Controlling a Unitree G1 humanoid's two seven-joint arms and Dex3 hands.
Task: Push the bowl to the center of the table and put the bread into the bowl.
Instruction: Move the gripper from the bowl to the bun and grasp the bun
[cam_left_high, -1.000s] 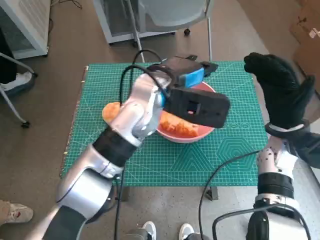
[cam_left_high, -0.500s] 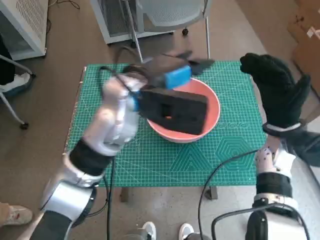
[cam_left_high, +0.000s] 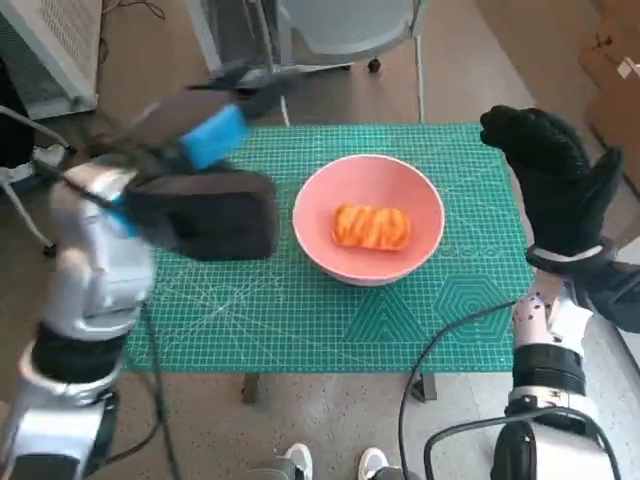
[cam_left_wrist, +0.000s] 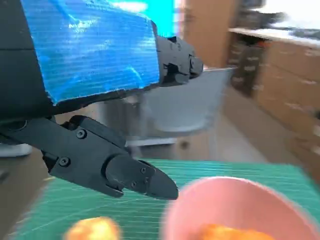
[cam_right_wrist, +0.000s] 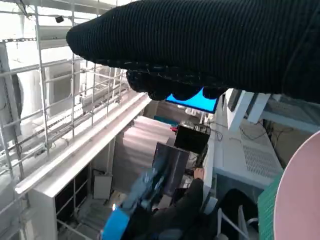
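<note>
A green gridded cutting mat (cam_left_high: 400, 310) covers the small table. Near its centre sits a round pink bowl (cam_left_high: 368, 218) with an orange bread roll (cam_left_high: 372, 226) lying inside. The left hand, black with blue tape (cam_left_high: 215, 135), hovers over the mat's far left edge, fingers apart, holding nothing. The black-gloved right hand (cam_left_high: 553, 180) is raised right of the bowl, empty, fingers spread.

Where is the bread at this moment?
In the head view, the bread lies inside the pink bowl near the table's middle, between both raised hands.
</note>
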